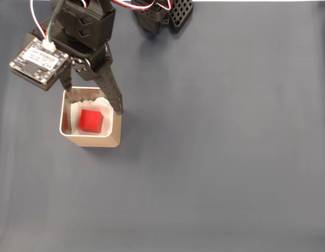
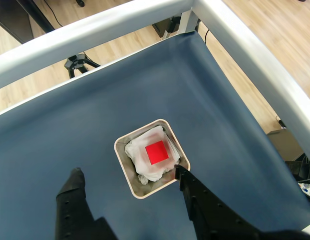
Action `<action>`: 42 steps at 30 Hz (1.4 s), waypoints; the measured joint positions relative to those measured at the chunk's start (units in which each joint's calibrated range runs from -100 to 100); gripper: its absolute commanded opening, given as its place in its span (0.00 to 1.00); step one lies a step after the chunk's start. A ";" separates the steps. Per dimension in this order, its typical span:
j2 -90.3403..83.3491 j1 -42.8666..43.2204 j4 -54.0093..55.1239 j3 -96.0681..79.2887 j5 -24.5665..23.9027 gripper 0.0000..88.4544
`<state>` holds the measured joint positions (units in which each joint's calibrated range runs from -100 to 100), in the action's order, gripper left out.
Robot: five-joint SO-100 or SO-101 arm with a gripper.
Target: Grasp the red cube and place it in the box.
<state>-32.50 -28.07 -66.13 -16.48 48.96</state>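
Red cube [image 1: 91, 120] sits on white lining inside the tan box [image 1: 109, 140] on a dark blue table cover [image 1: 230, 157]. Above the box, the black gripper [image 1: 93, 103] hangs with fingers spread apart, empty. Its camera board's label is unreadable.

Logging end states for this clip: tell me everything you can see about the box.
The box is a small tan square container with rounded corners and a pale metallic-looking rim, standing upright and open-topped on the dark blue table. Crumpled white lining fills its inside, and the red cube rests on that. The open gripper straddles it; one black finger reaches its rim.
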 measured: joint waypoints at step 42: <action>-34.42 30.67 3.82 -40.62 -9.28 0.00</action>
<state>-66.92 2.59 -62.31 -57.10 39.68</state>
